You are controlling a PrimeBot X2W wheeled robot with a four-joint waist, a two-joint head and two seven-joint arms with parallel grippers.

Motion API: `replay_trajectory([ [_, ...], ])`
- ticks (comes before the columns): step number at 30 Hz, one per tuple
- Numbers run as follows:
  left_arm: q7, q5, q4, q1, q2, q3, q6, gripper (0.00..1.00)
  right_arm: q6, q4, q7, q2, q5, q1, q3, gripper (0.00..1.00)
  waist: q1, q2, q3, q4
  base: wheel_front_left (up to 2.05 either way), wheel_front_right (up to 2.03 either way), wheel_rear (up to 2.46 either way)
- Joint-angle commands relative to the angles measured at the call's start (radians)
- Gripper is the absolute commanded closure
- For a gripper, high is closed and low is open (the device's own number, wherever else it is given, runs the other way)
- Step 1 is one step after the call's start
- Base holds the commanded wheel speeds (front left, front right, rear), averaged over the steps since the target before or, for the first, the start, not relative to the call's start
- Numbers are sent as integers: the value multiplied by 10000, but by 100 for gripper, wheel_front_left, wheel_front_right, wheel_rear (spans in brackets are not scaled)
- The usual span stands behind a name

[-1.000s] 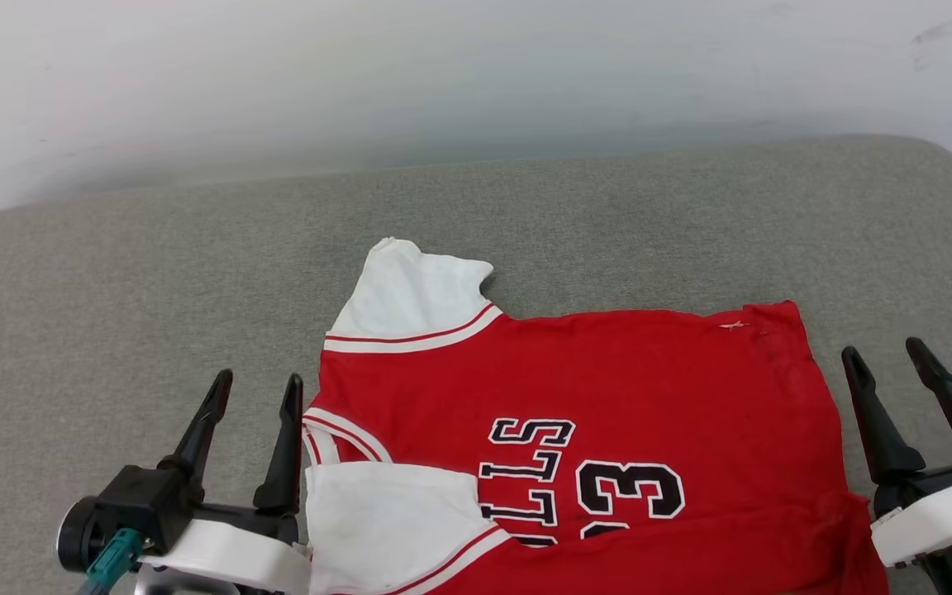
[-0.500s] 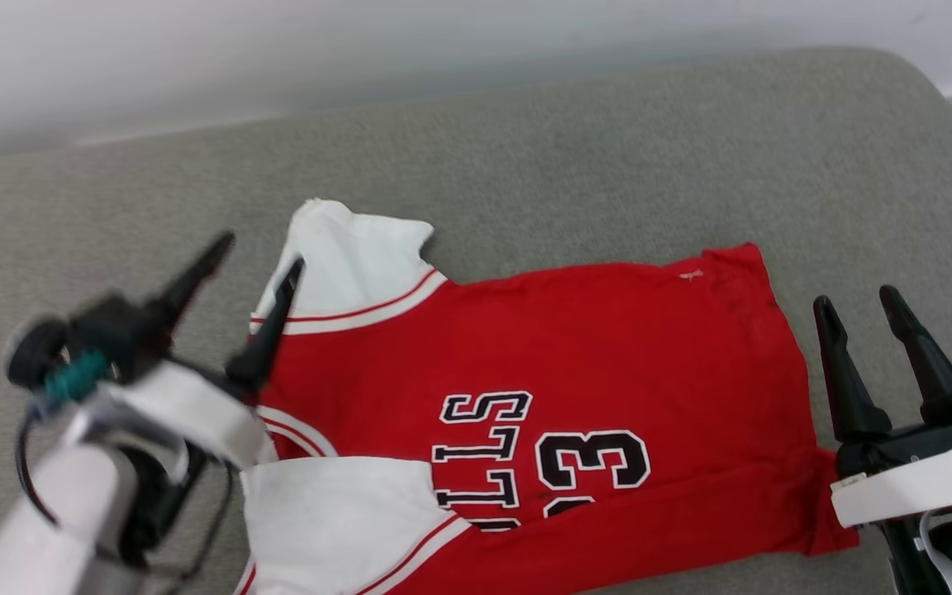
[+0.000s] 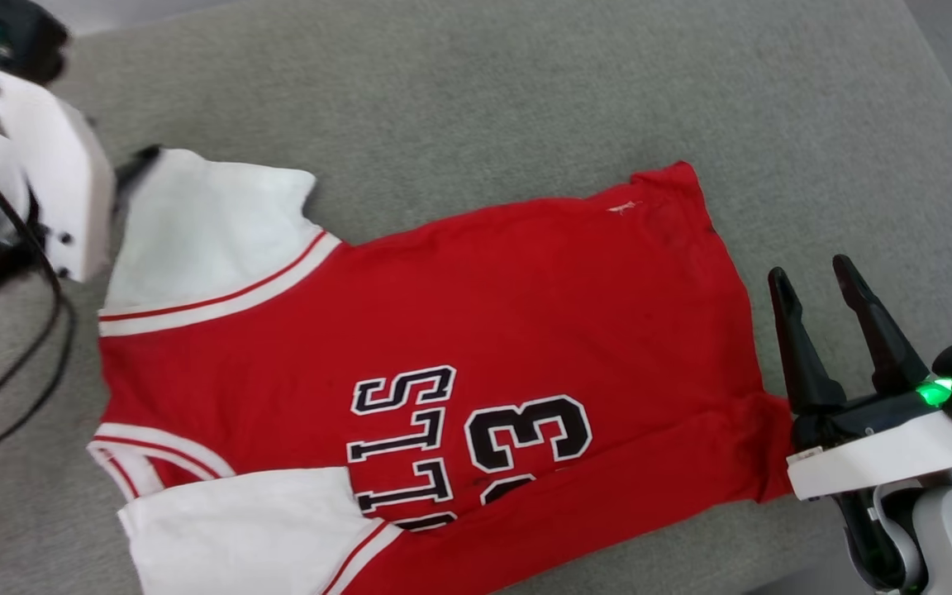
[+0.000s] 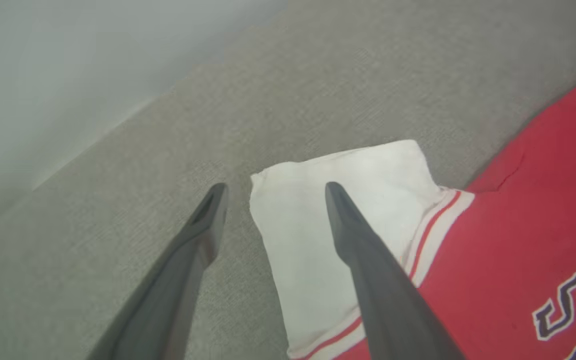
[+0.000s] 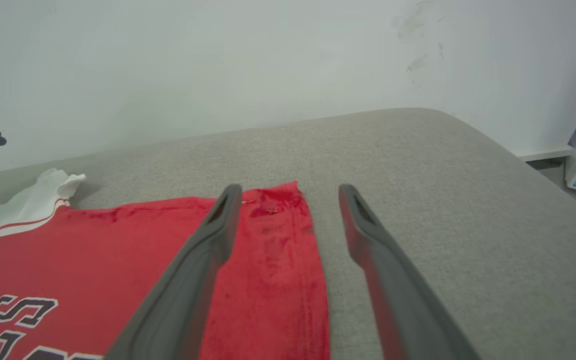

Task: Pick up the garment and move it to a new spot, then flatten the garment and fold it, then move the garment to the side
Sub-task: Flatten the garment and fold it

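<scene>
Since both sets of fingers stand spread wide and empty, we judge that folding is the step in hand. The left end effector [image 4: 275, 187] reaches far forward and pitches down. One finger hangs over the white sleeve [image 4: 293, 225], the other over the bare grey padded surface [image 4: 118, 200] just beside it. We would lower onto the cuff corner, pinch it and fold inward. The jersey T-shirt [image 3: 484, 314] lies lettering-up between the two. The right end effector [image 5: 289, 188] hovers level, with the red hem [image 5: 283, 250] beneath its gap. It should fold inward too, evenly, without bunching.
</scene>
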Motion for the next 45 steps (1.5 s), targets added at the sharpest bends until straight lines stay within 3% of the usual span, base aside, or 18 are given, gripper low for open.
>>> replay_trajectory([
  [1, 747, -177, 288, -341, 190, -113, -5, 0, -4, 98, -96, 99, 91, -207, 85, 0, -2, 0, 445, -466, 0, 0, 0],
  [8, 2567, -253, 1096, -1202, 558, -350, 265, 0, -4, 747, -240, 267, 100, -418, 725, 0, -2, 0, 937, -922, 0, 0, 0],
  [21, 3287, 92, 1383, -1272, 703, -715, 640, 0, -4, 1140, -487, 327, 103, -838, 1295, 0, -2, 0, 1413, -1084, 0, 0, 0],
  [22, 3322, 30, 1394, -1183, 638, -742, 655, 39, -4, 1158, -495, 318, 93, -836, 1302, 0, -2, 0, 1416, -1071, 0, 0, 0],
  [23, 3342, 0, 1379, -1112, 596, -766, 666, 66, -6, 1176, -494, 297, 74, -839, 1310, 0, -2, 0, 1417, -1057, 0, 0, 0],
  [24, 3342, 0, 1379, -1112, 596, -766, 666, 66, -6, 1176, -494, 297, 74, -839, 1310, 0, -2, 0, 1417, -1057, 0, 0, 0],
  [25, 3284, -5, 1366, -1072, 575, -774, 677, 100, -4, 1188, -497, 279, 76, -853, 1312, 0, -2, 0, 1414, -1040, 0, 0, 0],
  [36, 1375, 326, 1428, -1045, -50, -774, 549, 100, -4, 1269, -311, -191, -40, -575, 929, 0, -2, 0, 531, -396, 0, 0, 0],
  [41, 421, 296, 1198, -755, -447, -1010, 320, 100, -6, 982, 606, -955, -70, -377, 776, 0, -2, 0, -184, 196, 0, 0, 0],
  [45, -309, 247, 625, -451, -616, -1186, 176, 100, -5, 525, 2021, -1824, 125, -440, 788, 0, -2, 0, -607, 698, 0, 0, 0],
])
